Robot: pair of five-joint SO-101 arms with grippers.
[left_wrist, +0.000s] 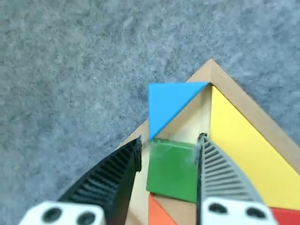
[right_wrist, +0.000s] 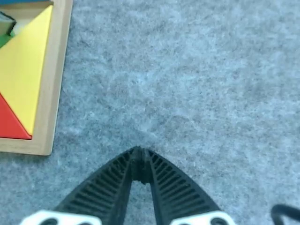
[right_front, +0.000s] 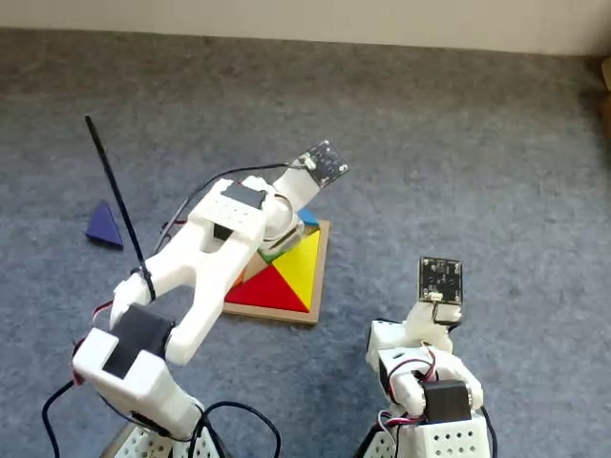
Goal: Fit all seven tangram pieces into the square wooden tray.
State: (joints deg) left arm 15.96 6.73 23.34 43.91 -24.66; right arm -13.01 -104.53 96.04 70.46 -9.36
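The square wooden tray has a light wood rim and lies on the grey, felt-like surface, near the middle, with the left arm stretched over it. I can count seven tangram pieces, each of a different colour. Six of them are at the tray. One big yellow triangle lies flat along one side, and one big red triangle lies next to it, edge to edge. One green square sits near the tray's far corner. One orange piece shows just beside the square, but its shape is mostly hidden. One plain wood-coloured triangle lies between the square, the orange piece and the red triangle. One light blue triangle is at that corner and lies partly across the rim, so it is not flat inside, and some bare wood remains between it and the yellow triangle. The seventh piece, one small dark blue triangle, lies alone on the surface, well apart from the tray. A thin black rod stands slanted just beside it. The left gripper is spread open with the green square between its two fingers. Whether they press it I cannot tell. The right gripper has its fingers closed together on nothing, low over the bare surface beside the tray.
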